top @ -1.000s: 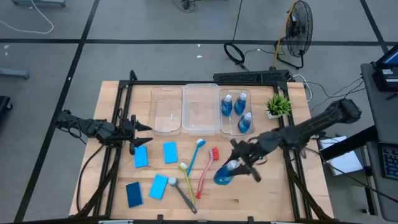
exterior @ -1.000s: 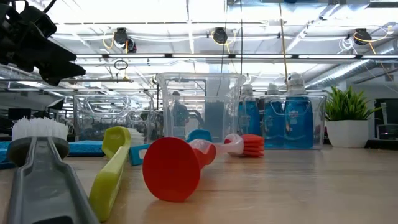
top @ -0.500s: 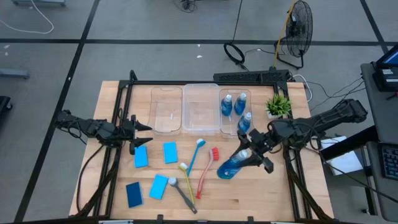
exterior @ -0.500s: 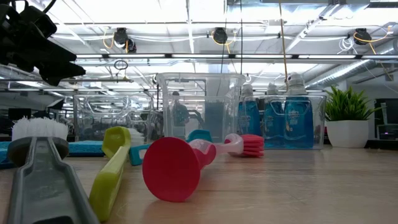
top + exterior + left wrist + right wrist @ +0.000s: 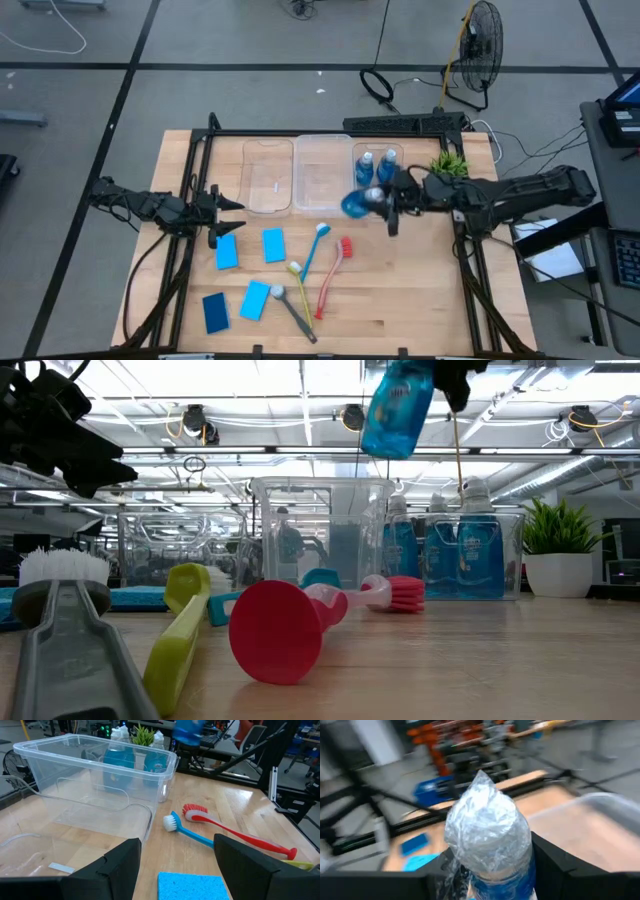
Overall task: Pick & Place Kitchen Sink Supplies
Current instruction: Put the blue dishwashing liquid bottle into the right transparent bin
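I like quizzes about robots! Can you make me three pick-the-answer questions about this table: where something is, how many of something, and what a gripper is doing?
1. Where is the held bottle?
A. lying on the table
B. in the air by the clear bins
C. beside the sponges

2. How many blue sponges lie on the table?
A. two
B. four
C. six

3. What is the right gripper doing?
A. holding a bottle
B. holding a brush
C. holding nothing

Answers:
1 B, the low view shows it up high above the bins.
2 B, the high view shows four flat blue pads.
3 A, its fingers are shut on the bottle of blue liquid.
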`<state>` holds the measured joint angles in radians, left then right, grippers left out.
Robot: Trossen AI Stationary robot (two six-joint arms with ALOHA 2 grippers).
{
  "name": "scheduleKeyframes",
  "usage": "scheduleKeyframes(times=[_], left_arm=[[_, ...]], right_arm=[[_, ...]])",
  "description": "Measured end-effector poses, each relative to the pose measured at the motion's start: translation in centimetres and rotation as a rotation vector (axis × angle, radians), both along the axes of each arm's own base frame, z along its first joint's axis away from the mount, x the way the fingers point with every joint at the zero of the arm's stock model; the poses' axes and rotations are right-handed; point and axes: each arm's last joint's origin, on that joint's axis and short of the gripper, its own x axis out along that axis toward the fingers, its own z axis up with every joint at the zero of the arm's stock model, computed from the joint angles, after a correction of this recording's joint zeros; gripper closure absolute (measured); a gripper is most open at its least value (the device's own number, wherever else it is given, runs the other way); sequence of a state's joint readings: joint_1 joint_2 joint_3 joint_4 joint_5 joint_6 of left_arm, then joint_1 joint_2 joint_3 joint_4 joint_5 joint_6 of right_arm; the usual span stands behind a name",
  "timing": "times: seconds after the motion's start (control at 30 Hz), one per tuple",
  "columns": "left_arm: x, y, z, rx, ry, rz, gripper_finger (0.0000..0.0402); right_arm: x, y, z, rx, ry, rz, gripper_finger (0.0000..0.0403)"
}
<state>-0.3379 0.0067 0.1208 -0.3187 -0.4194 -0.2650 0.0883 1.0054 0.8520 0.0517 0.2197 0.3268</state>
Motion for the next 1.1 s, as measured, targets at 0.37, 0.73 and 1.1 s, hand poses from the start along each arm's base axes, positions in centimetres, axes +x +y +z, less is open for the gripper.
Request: scheduleKeyframes(times=[0.37,0.73,1.1], left_arm=[[0.0,0.2,0.0,0.047,0.0,0.052,0.0149],[-0.1,0.4,0.0,0.057,-0.005,0.13,0.0149],[-0.1,0.4,0.0,0.052,-0.006,0.132,0.0149]], right_arm=[[-2.3,-2.1,-0.8,-0.004,0.141,-0.388,0.0255],[-0.6,-3.2,-4.1,0.053,0.323,-0.513,0.0255],[1.5,-4.4,-6.8,0.033,0.448,-0.562,0.0255]])
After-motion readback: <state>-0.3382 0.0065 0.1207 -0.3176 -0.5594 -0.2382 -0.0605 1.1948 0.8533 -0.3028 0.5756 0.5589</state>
